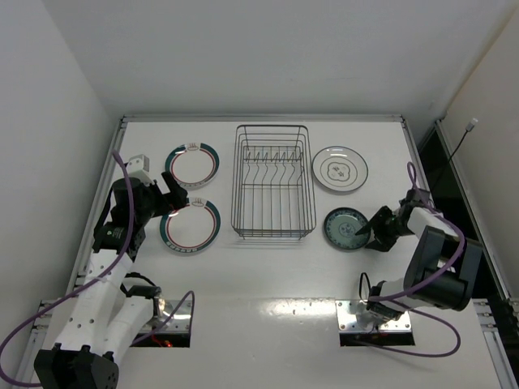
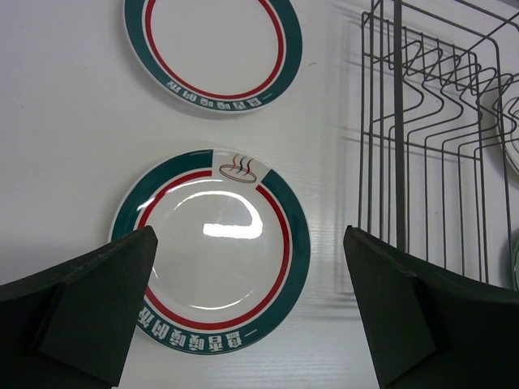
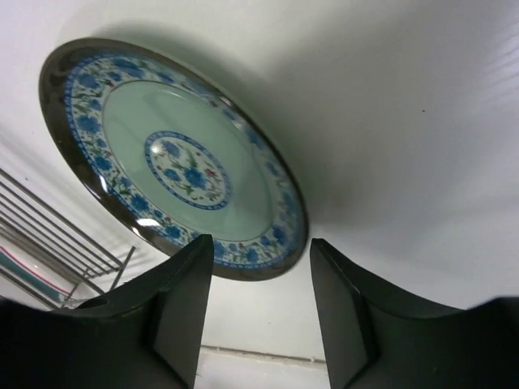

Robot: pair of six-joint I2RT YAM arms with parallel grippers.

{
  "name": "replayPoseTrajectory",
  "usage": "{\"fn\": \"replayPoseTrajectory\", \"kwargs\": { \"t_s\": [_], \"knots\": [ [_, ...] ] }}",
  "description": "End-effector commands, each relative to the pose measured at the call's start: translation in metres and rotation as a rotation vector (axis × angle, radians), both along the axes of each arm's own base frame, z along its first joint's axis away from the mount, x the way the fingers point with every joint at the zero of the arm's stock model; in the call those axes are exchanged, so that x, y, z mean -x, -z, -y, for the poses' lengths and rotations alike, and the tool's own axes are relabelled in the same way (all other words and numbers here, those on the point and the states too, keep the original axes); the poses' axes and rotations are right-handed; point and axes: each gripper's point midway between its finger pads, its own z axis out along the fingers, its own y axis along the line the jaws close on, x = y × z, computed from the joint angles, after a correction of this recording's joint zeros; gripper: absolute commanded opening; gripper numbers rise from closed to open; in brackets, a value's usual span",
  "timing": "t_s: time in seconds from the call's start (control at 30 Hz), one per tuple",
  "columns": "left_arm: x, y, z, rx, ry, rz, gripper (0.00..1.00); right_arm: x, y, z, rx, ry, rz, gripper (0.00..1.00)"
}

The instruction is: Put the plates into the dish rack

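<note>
White table (image 1: pixel 268 279); only right wrist shows flowers on teal plate (image 3: pixel 174 162)

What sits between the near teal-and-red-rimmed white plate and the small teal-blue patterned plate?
The near end of the rectangular dark wire dish rack, apart from both; the top view shows it.

Two banded plates (image 1: pixel 192 164) lie flat left of the dark wire dish rack (image 1: pixel 273 182), with the white plate (image 1: pixel 340 168) and the teal-blue plate (image 1: pixel 346 228) on its right.

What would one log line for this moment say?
left gripper: open over near banded plate | right gripper: closing at teal-blue plate rim | dish rack: no plates | table: four plates
</note>
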Motion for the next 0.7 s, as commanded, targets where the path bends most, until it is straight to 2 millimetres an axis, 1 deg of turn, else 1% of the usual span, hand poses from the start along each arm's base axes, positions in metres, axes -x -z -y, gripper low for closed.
{"fn": "replayPoseTrajectory", "kwargs": {
  "t_s": [0.0,0.13,0.17,0.23,0.27,0.3,0.33,0.37,0.47,0.5,0.53,0.57,0.6,0.63,0.67],
  "knots": [
    [-0.002,-0.008,0.001,-0.012,0.004,0.023,1.00,-0.011,0.001,-0.003,-0.022,0.010,0.050,0.44],
    [-0.002,-0.007,-0.001,-0.016,-0.004,0.023,1.00,-0.003,0.017,-0.011,-0.062,0.016,0.024,0.24],
    [-0.002,-0.007,-0.001,-0.016,-0.004,0.023,1.00,0.003,0.023,-0.016,-0.086,0.015,-0.006,0.18],
    [-0.001,-0.006,-0.001,-0.017,-0.004,0.014,1.00,0.002,0.026,-0.013,-0.071,0.008,-0.003,0.13],
    [-0.001,-0.005,-0.001,-0.017,-0.004,0.014,1.00,0.002,0.026,-0.013,-0.071,0.008,-0.003,0.12],
    [-0.001,-0.005,-0.003,-0.021,-0.014,0.014,1.00,0.006,0.028,-0.014,-0.071,-0.002,-0.008,0.04],
    [-0.001,-0.005,-0.003,-0.021,-0.014,0.014,1.00,0.006,0.027,-0.014,-0.068,-0.012,-0.008,0.00],
    [-0.001,-0.005,-0.003,-0.021,-0.014,0.014,1.00,0.007,0.026,-0.016,-0.080,-0.014,-0.012,0.00],
    [-0.002,-0.003,-0.003,-0.022,-0.014,0.005,1.00,-0.010,0.006,-0.009,-0.048,-0.017,0.060,0.00],
    [-0.002,-0.003,-0.003,-0.022,-0.014,0.005,1.00,-0.011,-0.002,-0.010,-0.042,-0.028,0.074,0.00],
    [-0.002,-0.003,-0.003,-0.022,-0.014,0.005,1.00,-0.019,-0.017,-0.004,0.001,-0.025,0.128,0.00],
    [-0.002,-0.003,-0.003,-0.022,-0.014,0.005,1.00,-0.032,-0.036,0.002,0.039,-0.023,0.177,0.00],
    [-0.002,-0.003,-0.003,-0.022,-0.014,0.005,1.00,-0.032,-0.046,0.008,0.092,-0.015,0.175,0.00],
    [-0.002,-0.003,-0.004,-0.018,-0.026,0.004,1.00,-0.038,-0.061,0.010,0.136,-0.017,0.206,0.00],
    [-0.002,-0.003,-0.004,-0.018,-0.026,0.004,1.00,-0.054,-0.098,0.018,0.204,0.001,0.305,0.00]
  ]
}}
